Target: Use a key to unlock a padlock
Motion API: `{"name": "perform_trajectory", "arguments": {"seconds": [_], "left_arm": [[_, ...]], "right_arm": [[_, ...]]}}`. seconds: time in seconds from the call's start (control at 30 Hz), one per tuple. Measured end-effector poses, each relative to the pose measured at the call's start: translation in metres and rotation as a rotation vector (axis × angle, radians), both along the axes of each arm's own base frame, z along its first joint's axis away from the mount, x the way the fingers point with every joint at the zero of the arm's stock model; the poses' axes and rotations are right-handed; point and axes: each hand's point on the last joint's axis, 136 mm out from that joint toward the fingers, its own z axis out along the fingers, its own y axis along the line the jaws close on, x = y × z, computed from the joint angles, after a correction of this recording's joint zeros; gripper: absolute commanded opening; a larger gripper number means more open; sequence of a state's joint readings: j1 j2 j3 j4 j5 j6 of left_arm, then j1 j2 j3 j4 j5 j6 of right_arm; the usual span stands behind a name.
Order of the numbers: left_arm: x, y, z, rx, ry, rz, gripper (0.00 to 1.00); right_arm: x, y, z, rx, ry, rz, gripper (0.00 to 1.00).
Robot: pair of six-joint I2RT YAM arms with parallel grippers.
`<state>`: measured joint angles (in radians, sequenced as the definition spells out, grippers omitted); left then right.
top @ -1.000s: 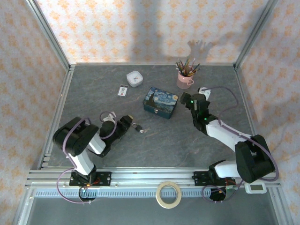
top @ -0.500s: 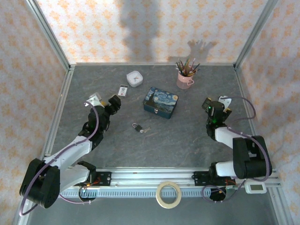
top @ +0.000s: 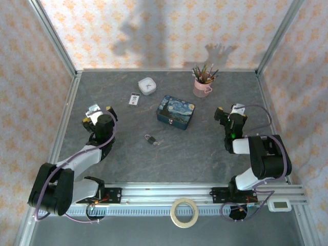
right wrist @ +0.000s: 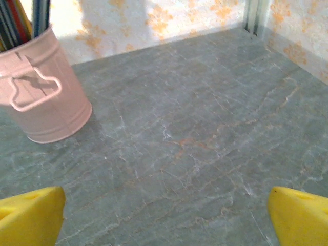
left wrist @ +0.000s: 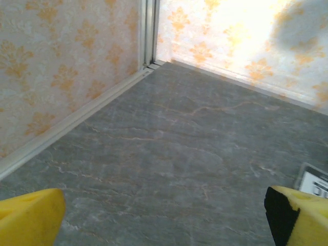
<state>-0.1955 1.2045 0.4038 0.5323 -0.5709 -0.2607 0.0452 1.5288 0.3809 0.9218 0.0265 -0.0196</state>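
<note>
Grey metal, the padlock (top: 149, 138) lies on the desk (top: 195, 154) near the blue box (top: 176, 111), the key (top: 158, 142) at its right end in a left-to-right line, closer to my left jaws than my right jaws, both pairs spread wide and empty.
</note>
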Motion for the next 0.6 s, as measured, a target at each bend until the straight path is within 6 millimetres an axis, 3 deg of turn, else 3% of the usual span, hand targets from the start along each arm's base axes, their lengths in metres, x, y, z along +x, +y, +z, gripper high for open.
{"name": "perform_trajectory", "arguments": {"seconds": [0.17, 0.27, 0.47, 0.6], "left_arm": [[0.006, 0.004, -0.022, 0.062, 0.031, 0.011, 0.99], [0.009, 0.004, -0.038, 0.094, 0.078, -0.004, 0.99], [0.021, -0.007, -0.026, 0.139, 0.010, -0.111, 0.99], [0.005, 0.000, -0.029, 0.144, -0.066, -0.130, 1.00]], "right_arm": [[-0.012, 0.003, 0.003, 0.003, -0.060, 0.027, 1.00], [-0.029, 0.000, -0.011, 0.005, -0.048, 0.018, 1.00], [-0.028, -0.001, 0.000, 0.006, -0.098, 0.014, 1.00], [-0.027, -0.001, 0.003, 0.006, -0.111, 0.015, 1.00]]}}
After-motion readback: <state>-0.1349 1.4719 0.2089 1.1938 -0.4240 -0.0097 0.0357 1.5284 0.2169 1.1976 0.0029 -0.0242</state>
